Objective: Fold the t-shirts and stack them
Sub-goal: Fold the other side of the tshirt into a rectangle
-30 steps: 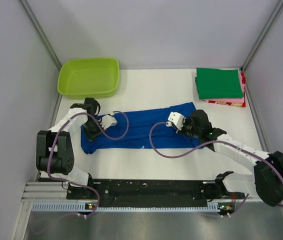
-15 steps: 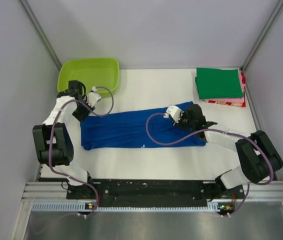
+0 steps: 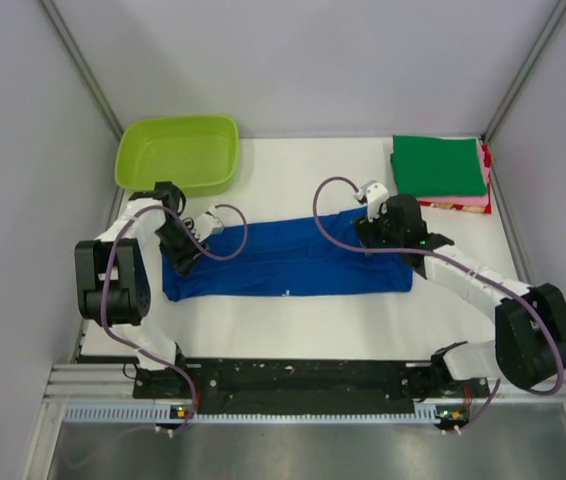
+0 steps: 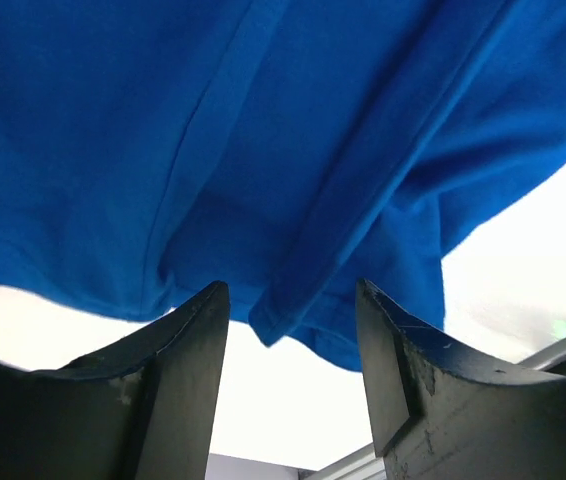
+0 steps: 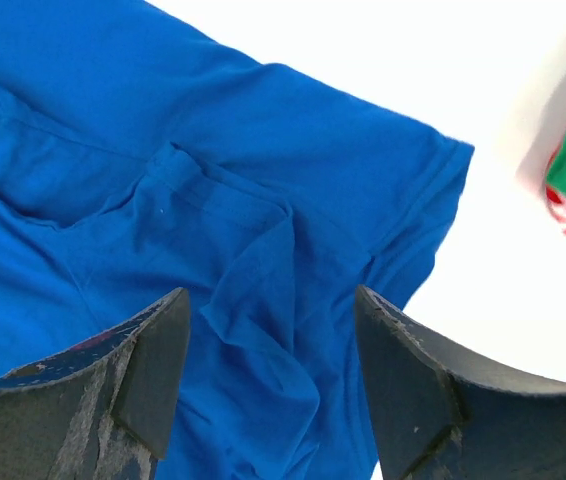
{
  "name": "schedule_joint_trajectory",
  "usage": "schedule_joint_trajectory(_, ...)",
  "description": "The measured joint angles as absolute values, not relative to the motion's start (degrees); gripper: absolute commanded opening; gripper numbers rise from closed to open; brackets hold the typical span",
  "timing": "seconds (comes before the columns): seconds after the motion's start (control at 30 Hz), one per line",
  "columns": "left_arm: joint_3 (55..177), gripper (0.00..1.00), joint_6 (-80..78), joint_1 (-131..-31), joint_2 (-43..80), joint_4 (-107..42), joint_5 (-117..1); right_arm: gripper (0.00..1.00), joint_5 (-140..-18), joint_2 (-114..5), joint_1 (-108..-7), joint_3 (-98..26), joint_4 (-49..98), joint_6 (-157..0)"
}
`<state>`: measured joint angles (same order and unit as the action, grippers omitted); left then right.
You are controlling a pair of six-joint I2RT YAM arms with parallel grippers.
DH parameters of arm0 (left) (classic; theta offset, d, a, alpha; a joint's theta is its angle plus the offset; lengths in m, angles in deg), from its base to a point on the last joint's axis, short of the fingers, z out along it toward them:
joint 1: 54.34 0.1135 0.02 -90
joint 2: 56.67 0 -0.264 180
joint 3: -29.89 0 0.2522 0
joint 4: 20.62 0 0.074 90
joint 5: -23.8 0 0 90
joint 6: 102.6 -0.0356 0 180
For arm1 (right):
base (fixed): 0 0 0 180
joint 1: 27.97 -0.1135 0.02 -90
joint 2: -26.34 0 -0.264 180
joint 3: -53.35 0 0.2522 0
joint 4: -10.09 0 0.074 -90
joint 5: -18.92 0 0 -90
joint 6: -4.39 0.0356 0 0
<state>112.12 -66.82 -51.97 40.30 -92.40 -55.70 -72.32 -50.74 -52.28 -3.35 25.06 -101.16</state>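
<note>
1. The left gripper [image 4: 291,300] has its jaws parted with nothing between them. It hangs just over the left end of the royal-blue t-shirt [image 3: 283,265], and in its wrist view a folded hem edge lies right ahead of the fingertips.
2. The right gripper [image 5: 271,300] is also spread and holds nothing. It hangs over the far right corner of the same shirt, with rumpled cloth directly beneath the gap between its fingers.
3. The relation that matters is that the blue shirt is a long, narrow band on the white table [image 3: 293,180], and its long axis runs straight from one gripper to the other. Each arm is therefore nearest to one short end. In my judgement, the next fold has to bring those ends toward each other along that axis.
4. The finished stack lies beyond the right gripper and to its outer side, near but not touching. It is well apart from the left gripper, so the right arm is the closer one for stacking.
5. There are four shirts:
   - the one blue shirt lying flat
   - three folded in the stack: green t-shirt [image 3: 438,165] on top, pink t-shirt [image 3: 468,200] under it and red t-shirt [image 3: 433,207] lowest
6. There is one lime-green tub [image 3: 143,170], just beyond the left gripper. No shirt shows inside it.
</note>
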Motion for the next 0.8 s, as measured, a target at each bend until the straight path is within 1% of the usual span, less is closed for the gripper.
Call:
schedule_joint_trajectory(0.13, 109.87, 0.58, -67.74, -51.97, 42.47, -89.84, -57.12, 0.65, -72.06, -49.71, -50.42, -3.96, 28.82, -94.66)
schedule_joint_trajectory(0.17, 109.43, 0.54, -67.89, -51.97, 43.08, -89.34, -57.62, 0.65, -72.08, -49.73, -50.21, -3.85, 29.63, -93.79)
schedule_joint_trajectory(0.23, 108.82, 0.42, -68.09, -51.99, 44.30, -87.98, -58.61, 0.61, -72.21, -49.80, -50.18, -3.21, 30.20, -92.48)
schedule_joint_trajectory(0.3, 108.31, 0.28, -68.20, -51.99, 45.13, -86.69, -59.02, 0.53, -71.93, -50.85, -50.18, -3.06, 30.27, -91.78)
schedule_joint_trajectory(0.33, 108.18, 0.23, -68.07, -51.99, 45.13, -86.34, -59.20, 0.48, -71.27, -51.96, -50.18, -3.06, 29.87, -91.43)
schedule_joint_trajectory(0.43, 107.79, 0.04, -67.85, -51.99, 44.70, -85.31, -59.15, 0.29, -68.60, -56.01, -50.18, -3.06, 29.48, -90.53)
schedule_joint_trajectory(0.47, 107.48, 0.00, -67.98, -51.99, 44.37, -85.03, -59.15, 0.23, -67.60, -57.23, -50.18, -3.06, 29.57, -90.27)
schedule_joint_trajectory(0.53, 107.02, 0.00, -67.67, -51.99, 43.28, -84.94, -59.20, 0.14, -65.92, -58.69, -50.16, -3.04, 29.87, -89.77)
schedule_joint_trajectory(0.67, 107.02, 0.00, -66.80, -52.08, 39.76, -85.03, -59.39, 0.02, -64.65, -59.00, -49.79, -3.04, 29.44, -89.42)
schedule_joint_trajectory(0.7, 107.16, 0.00, -66.62, -52.08, 39.12, -85.10, -59.44, 0.00, -64.65, -59.20, -49.68, -3.04, 29.33, -89.48)
schedule_joint_trajectory(0.8, 108.38, 0.00, -65.38, -52.10, 37.68, -85.25, -59.70, 0.00, -64.60, -60.42, -49.46, -3.06, 29.22, -89.42)
